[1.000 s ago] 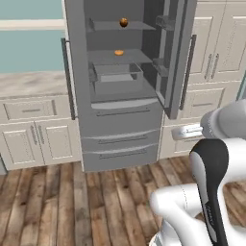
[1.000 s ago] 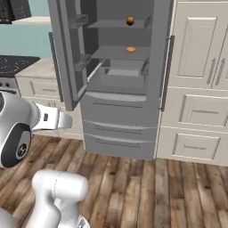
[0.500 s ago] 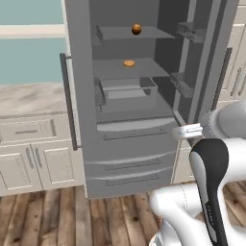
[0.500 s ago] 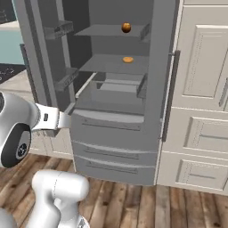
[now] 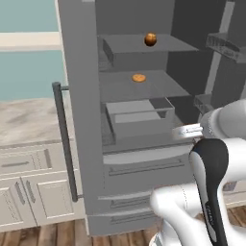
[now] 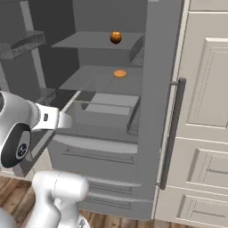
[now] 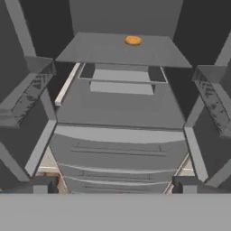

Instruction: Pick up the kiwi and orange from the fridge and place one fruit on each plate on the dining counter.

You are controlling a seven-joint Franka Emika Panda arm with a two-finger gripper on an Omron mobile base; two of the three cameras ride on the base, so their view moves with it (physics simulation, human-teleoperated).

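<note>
Fingers: the two dark tips (image 7: 115,186) rise at the bottom of the hand view, set wide apart and released, nothing between them; they point into the open fridge and touch nothing.
Fridge: the tall grey steel fridge (image 5: 81,120) (image 6: 160,89) (image 7: 122,113) stands with both doors swung wide, showing grey shelves, an inner tray and drawer fronts below. In the hand view its door bins flank the opening on both sides.
Cabinets: white panelled cabinets (image 6: 205,133) stand just beside the fridge on the robot's right; lower white cabinets (image 5: 29,192) under a pale marbled counter (image 5: 26,120) stand on its left.
Arm: the white arm (image 5: 211,158) (image 6: 26,129) reaches forward at about the height of the tray, in front of the fridge's opening.
Handle: a long dark bar handle (image 5: 65,144) (image 6: 171,133) runs upright down a door edge in each base view.
Tray: a shallow grey pulled-out tray (image 5: 139,113) (image 6: 107,107) (image 7: 122,79) sits under the middle shelf.
Orange: the round deep orange-brown ball (image 5: 150,39) (image 6: 116,37) rests on the upper shelf, well above and beyond the fingers.
Disc: a flat, paler orange disc (image 5: 139,78) (image 6: 119,74) (image 7: 132,40) lies on the middle shelf, one shelf below the orange.
Kiwi: cannot tell where it is.
</note>
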